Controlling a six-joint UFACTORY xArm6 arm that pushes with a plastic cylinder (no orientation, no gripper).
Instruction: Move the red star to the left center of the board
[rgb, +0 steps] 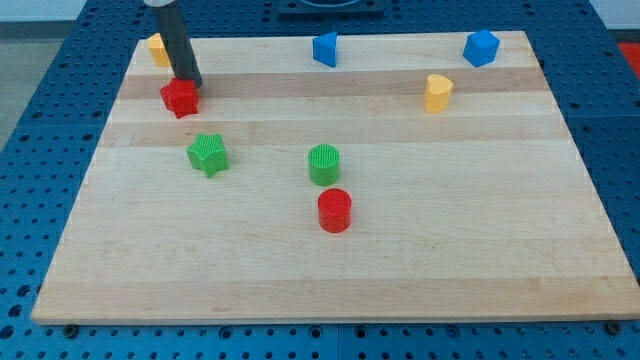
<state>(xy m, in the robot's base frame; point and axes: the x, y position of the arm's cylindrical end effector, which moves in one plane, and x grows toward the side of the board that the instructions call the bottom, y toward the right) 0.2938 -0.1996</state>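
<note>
The red star (180, 98) lies on the wooden board (400, 270) near its upper left. My tip (192, 82) is at the star's upper right edge, touching or almost touching it. The dark rod rises from there to the view's top. The star sits a little below a yellow block (157, 48) and above a green star (208, 154).
A green cylinder (324, 164) and a red cylinder (334, 210) stand near the board's middle. A blue block (325, 48) is at the top middle, a blue hexagonal block (481, 47) at the top right, and a yellow block (437, 92) below it.
</note>
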